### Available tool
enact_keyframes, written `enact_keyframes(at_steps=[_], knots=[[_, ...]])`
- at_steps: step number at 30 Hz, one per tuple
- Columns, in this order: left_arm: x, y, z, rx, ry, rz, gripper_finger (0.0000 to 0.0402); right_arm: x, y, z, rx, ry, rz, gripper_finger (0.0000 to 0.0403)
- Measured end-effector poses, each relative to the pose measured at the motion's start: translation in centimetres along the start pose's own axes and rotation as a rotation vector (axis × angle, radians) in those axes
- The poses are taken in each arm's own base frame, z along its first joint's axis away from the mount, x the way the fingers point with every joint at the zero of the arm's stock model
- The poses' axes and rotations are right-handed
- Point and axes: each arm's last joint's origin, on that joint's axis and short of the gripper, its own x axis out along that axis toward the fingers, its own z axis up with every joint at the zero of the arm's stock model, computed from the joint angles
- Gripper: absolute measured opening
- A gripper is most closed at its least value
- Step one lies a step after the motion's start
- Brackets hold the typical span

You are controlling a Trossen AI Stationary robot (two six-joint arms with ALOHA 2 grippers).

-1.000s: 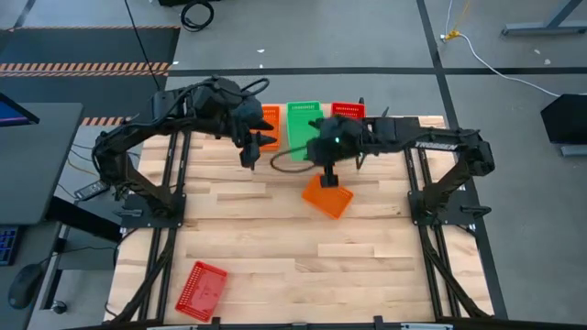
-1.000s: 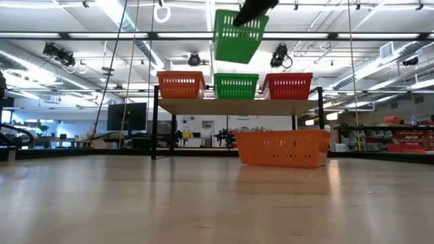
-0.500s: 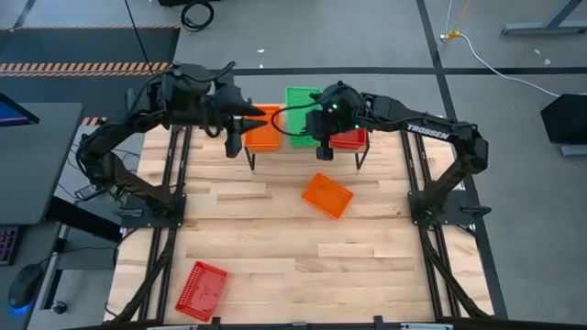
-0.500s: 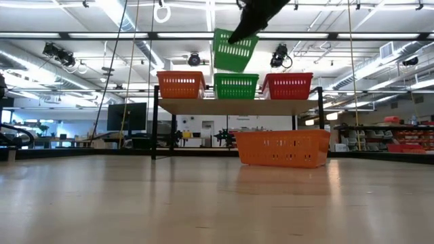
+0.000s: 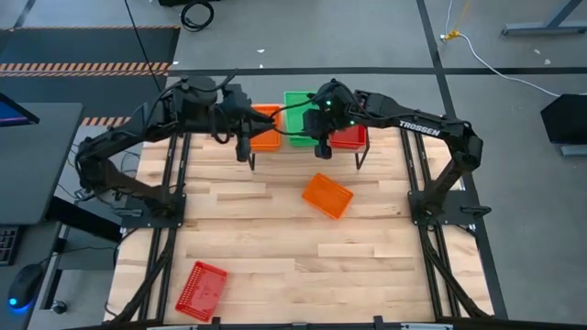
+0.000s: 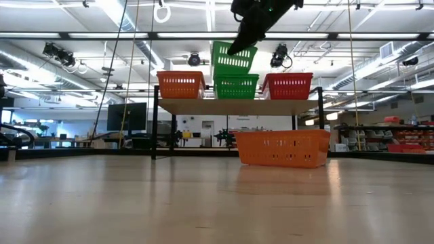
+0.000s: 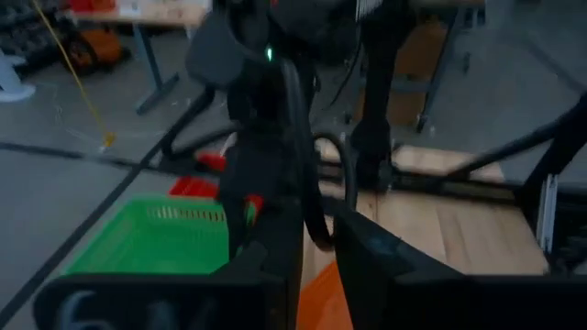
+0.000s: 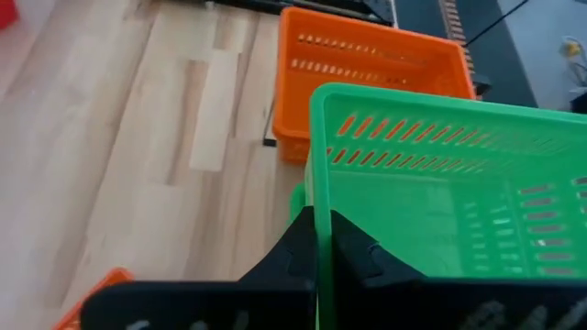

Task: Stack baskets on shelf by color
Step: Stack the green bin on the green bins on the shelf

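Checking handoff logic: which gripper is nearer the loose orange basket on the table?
Right. The right gripper, holding a green basket over the shelf, is just behind the loose orange basket. The left gripper hovers off to its left, by the shelf's orange basket.

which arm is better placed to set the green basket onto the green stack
Right. Its gripper is shut on the green basket, directly above the green one on the shelf. The left gripper is beside the orange basket, holding nothing.
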Motion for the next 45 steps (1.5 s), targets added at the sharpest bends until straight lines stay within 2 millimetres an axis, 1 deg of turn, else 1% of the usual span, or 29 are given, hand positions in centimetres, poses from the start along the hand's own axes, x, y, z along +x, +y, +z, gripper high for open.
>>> enact_keyframes(at_steps=[5, 7, 12, 17, 20, 25, 27, 36, 43, 45], knots=[[-0.6, 0.0, -0.6, -0.025, -0.053, 0.007, 0.0067, 0.2, 0.1, -0.1, 0.000, 0.009, 0.020, 0.0008], [-0.7, 0.0, -0.9, -0.031, -0.042, 0.009, 0.0068, 0.2, 0.1, -0.2, -0.007, 0.018, 0.016, 0.0008], [-0.7, 0.1, -0.8, -0.032, -0.047, 0.013, 0.0063, 0.0, -0.3, -1.0, 0.011, 0.077, 0.014, 0.0008], [-1.0, 0.0, -1.2, -0.017, -0.005, 0.013, 0.0059, 0.0, -0.6, -1.1, 0.018, 0.080, 0.000, 0.0009], [-1.5, 0.0, -1.6, 0.006, 0.030, 0.025, 0.0058, 0.0, -0.7, -1.1, 0.038, 0.079, -0.003, 0.0015], [-3.0, 0.3, -1.0, 0.007, -0.025, 0.050, 0.0050, 0.0, -0.8, -1.0, 0.043, 0.069, -0.008, 0.0031], [-3.2, 0.3, -1.0, 0.003, -0.026, 0.052, 0.0047, 0.0, -0.8, -1.0, 0.042, 0.064, -0.010, 0.0033], [-3.9, 0.2, -1.2, -0.024, -0.014, 0.048, 0.0041, 0.1, -0.5, -0.4, 0.027, 0.025, -0.016, 0.0015], [-4.3, 0.2, -1.3, -0.028, 0.001, 0.048, 0.0039, 1.6, -0.1, -0.9, 0.031, 0.075, 0.024, 0.0019], [-4.5, 0.1, -1.3, -0.031, 0.000, 0.046, 0.0039, 2.0, 0.1, -0.6, 0.024, 0.063, 0.027, 0.0020]])
